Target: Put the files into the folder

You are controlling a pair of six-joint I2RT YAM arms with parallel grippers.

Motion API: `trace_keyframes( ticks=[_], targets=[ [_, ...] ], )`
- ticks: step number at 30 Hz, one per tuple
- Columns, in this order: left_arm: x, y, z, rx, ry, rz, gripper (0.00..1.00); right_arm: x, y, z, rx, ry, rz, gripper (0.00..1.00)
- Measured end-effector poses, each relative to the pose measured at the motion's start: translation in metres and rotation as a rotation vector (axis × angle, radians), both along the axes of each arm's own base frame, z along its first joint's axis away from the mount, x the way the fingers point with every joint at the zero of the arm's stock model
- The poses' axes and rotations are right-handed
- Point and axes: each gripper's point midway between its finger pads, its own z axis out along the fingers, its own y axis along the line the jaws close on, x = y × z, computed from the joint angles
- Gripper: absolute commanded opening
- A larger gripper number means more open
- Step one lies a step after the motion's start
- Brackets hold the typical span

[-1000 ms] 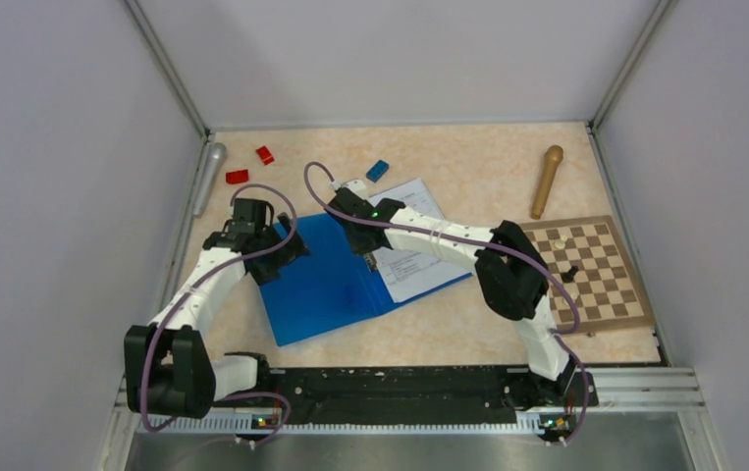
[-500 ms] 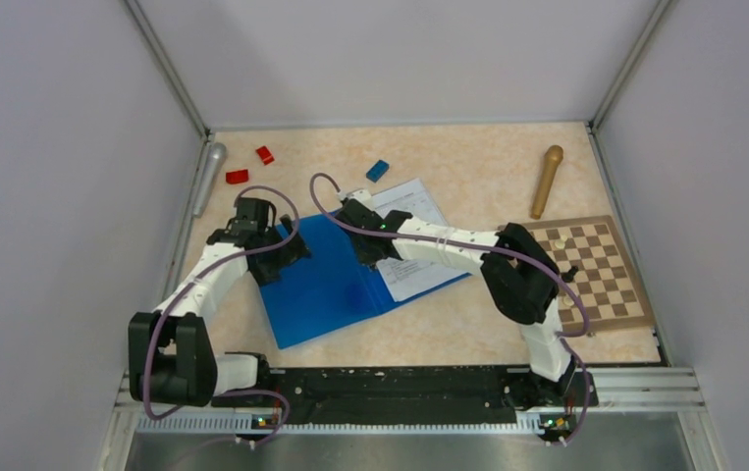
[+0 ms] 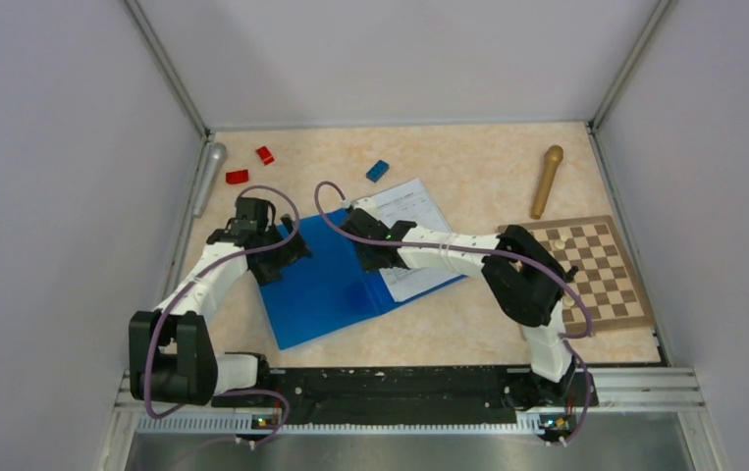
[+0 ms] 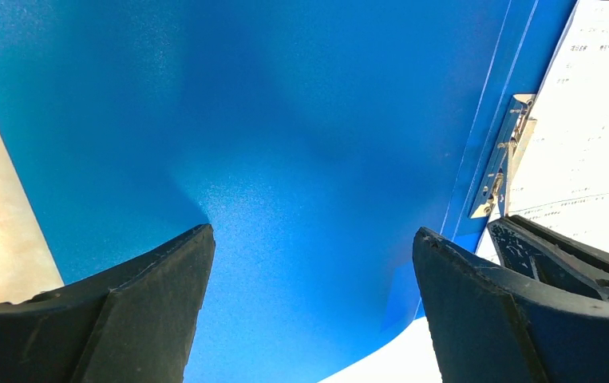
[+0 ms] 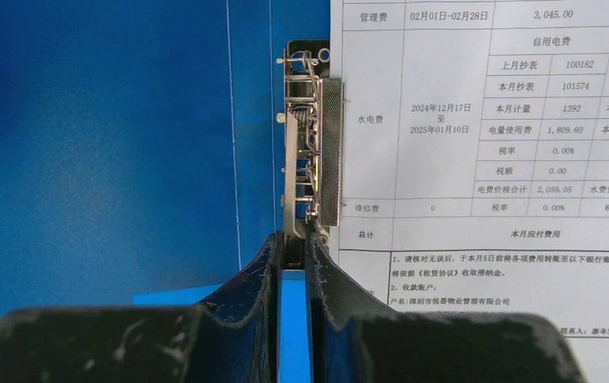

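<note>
Beige tabletop (image 3: 468, 167): right gripper (image 5: 294, 239), clamped on the clip (image 5: 309, 144), should press it down; left gripper (image 4: 313, 233) hangs spread above the folder (image 4: 285, 120).

From above, my right arm (image 3: 449, 252) hides the clip (image 5: 307, 144) of the folder (image 3: 323, 287) and part of the files (image 3: 411, 208), their print too small to read; wrist-side, the sheets run off the edge; the clip's near end vanishes inside my right gripper (image 5: 294, 238).
</note>
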Motion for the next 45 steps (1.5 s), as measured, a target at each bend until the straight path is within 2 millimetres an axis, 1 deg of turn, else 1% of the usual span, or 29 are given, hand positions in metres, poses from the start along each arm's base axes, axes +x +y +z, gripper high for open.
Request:
trace_keyframes(
  ticks=[9,21,24,29,32,34,37,41,45],
  targets=[
    [0.0,0.0,0.0,-0.001,-0.001,-0.001,0.99,-0.002,-0.002,-0.006,0.001,-0.004,0.0,0.0],
    [0.001,0.0,0.0,-0.001,-0.002,0.0,0.99,-0.003,-0.006,-0.002,-0.024,-0.009,0.022,0.0],
    [0.001,-0.001,-0.001,-0.007,0.003,-0.003,0.99,-0.003,-0.007,0.005,-0.039,-0.003,0.027,0.01],
    [0.001,-0.003,-0.001,-0.017,0.002,-0.008,0.99,0.001,-0.001,0.027,-0.039,-0.013,0.041,0.01],
    [0.001,-0.003,-0.001,-0.016,0.002,-0.009,0.99,-0.001,-0.004,0.03,-0.059,0.001,0.053,0.06],
    [0.001,-0.003,-0.001,-0.016,0.002,-0.011,0.99,-0.003,-0.006,0.03,-0.074,0.011,0.058,0.15],
    [0.001,-0.003,-0.001,-0.016,0.002,-0.012,0.99,-0.006,-0.009,0.03,-0.087,0.023,0.066,0.25],
    [0.001,-0.003,-0.001,-0.019,0.002,-0.013,0.99,-0.009,-0.007,0.031,-0.086,0.038,0.081,0.26],
    [0.0,-0.004,0.0,-0.022,0.002,-0.016,0.99,-0.01,-0.001,0.036,-0.064,0.047,0.094,0.26]
  ],
)
